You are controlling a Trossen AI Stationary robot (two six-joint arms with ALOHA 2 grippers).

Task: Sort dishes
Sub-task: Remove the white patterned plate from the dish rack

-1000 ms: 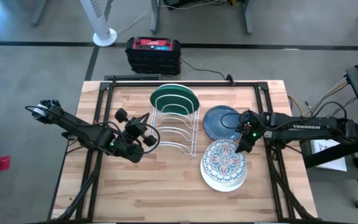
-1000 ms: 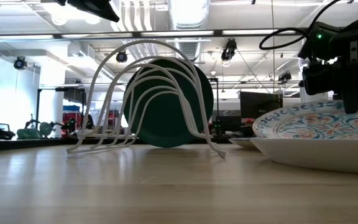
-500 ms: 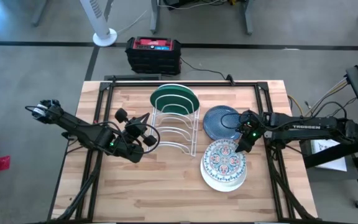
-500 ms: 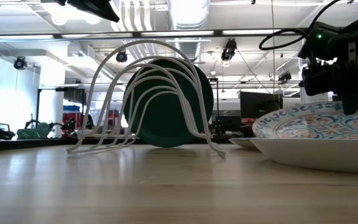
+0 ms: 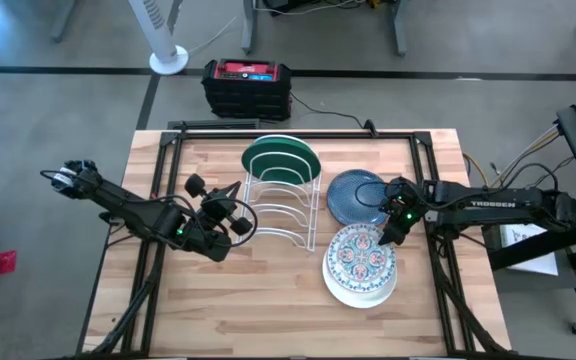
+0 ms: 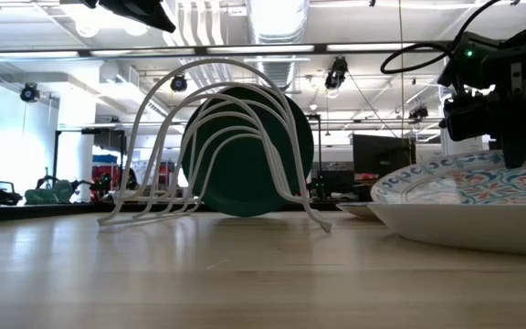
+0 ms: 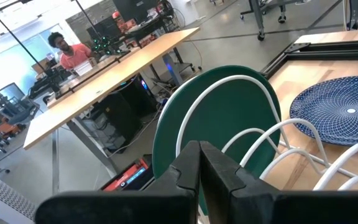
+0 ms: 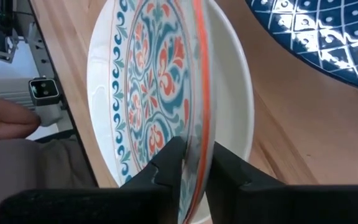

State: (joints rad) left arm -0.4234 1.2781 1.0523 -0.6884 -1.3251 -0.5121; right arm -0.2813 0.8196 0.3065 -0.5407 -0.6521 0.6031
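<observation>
Right gripper (image 8: 191, 163) sits at the floral dish's (image 5: 362, 256) rim, on the edge nearest the blue dish (image 5: 356, 196), its fingers (image 8: 166, 163) pinched across that rim, one above and one below. The floral dish lies on the white dish (image 5: 360, 290), its held edge looking lifted a touch. The rack (image 5: 283, 205) stands just left of it, the green dish (image 5: 281, 158) upright in the far slot. Left gripper (image 5: 230, 212) waits beside the rack, fingers closed on nothing.
</observation>
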